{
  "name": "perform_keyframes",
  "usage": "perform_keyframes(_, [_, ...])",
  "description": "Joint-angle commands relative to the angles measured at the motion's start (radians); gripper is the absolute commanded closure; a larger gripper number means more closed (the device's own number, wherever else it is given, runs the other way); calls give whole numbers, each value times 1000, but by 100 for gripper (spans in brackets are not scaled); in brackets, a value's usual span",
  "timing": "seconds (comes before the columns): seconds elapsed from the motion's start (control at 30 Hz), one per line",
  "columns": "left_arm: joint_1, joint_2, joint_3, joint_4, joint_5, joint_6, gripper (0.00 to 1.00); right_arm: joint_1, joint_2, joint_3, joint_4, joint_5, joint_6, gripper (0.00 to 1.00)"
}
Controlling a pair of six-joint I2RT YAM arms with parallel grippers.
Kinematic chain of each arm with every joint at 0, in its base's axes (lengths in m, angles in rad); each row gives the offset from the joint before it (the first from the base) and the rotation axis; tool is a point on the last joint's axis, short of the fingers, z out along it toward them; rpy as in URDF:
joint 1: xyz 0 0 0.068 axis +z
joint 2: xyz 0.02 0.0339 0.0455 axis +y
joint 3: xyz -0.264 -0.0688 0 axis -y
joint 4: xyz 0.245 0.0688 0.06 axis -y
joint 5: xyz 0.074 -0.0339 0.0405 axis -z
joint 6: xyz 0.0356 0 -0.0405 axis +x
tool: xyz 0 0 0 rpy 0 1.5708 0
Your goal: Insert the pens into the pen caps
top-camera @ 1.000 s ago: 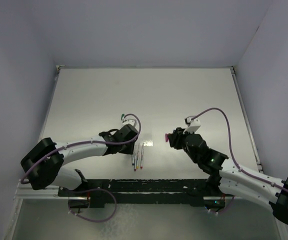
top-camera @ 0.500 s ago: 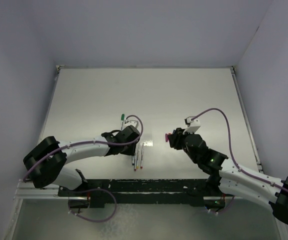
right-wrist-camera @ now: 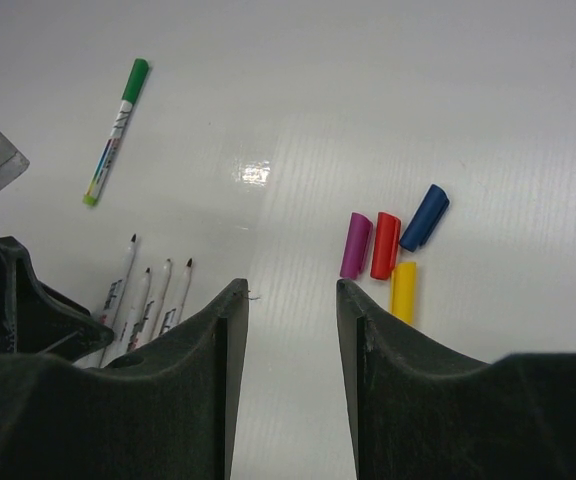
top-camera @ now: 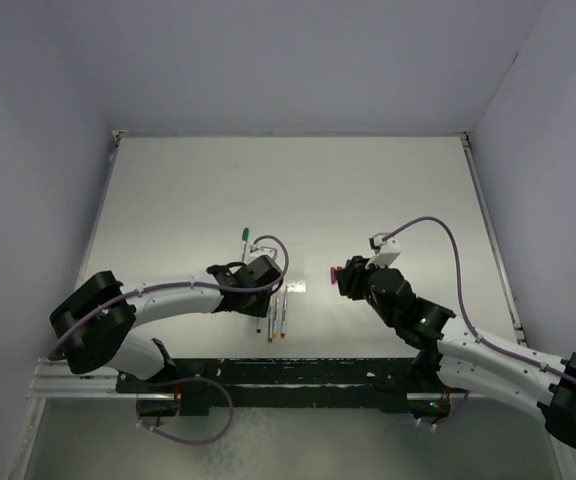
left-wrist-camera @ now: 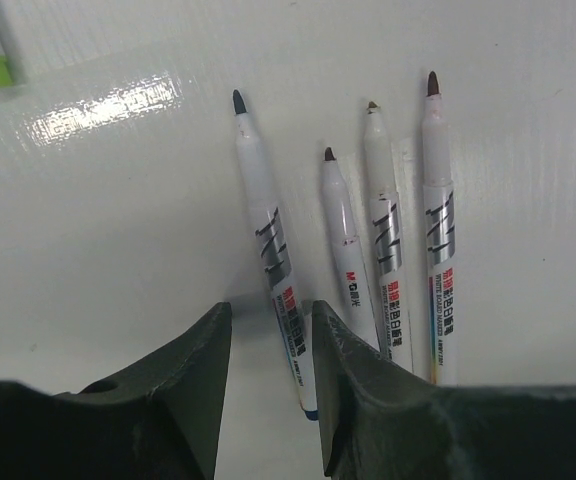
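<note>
Four uncapped white pens (left-wrist-camera: 368,250) lie side by side, also seen from above (top-camera: 279,315) and in the right wrist view (right-wrist-camera: 153,295). My left gripper (left-wrist-camera: 271,312) (top-camera: 266,298) is open, low over the table, its jaws on either side of the rear end of the leftmost pen (left-wrist-camera: 273,270). A fifth pen with a green cap on it (right-wrist-camera: 116,130) (top-camera: 244,240) lies apart, farther back. Magenta (right-wrist-camera: 355,245), red (right-wrist-camera: 384,245), yellow (right-wrist-camera: 403,290) and blue (right-wrist-camera: 424,217) caps lie grouped together. My right gripper (right-wrist-camera: 291,290) (top-camera: 346,275) is open and empty, above these caps.
The white table (top-camera: 298,190) has raised edges at left and right. The arms' black base rail (top-camera: 288,375) runs along the near edge. A glare patch (right-wrist-camera: 255,173) lies on the table between the pens and the caps.
My left gripper has drawn back from the green-capped pen, which now lies free on the table, and moved toward the loose pens. The right gripper has barely moved.
</note>
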Motion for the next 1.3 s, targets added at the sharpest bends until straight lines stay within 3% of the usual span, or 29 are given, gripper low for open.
perform_keyframes(0.0, [-8,15,53,-54,-23,-8,59,2,4,-3,49,22,24,57])
perform_keyframes(1.27, [-20,148,60,-123,48,8,68,2,17,-8,56,21,40,56])
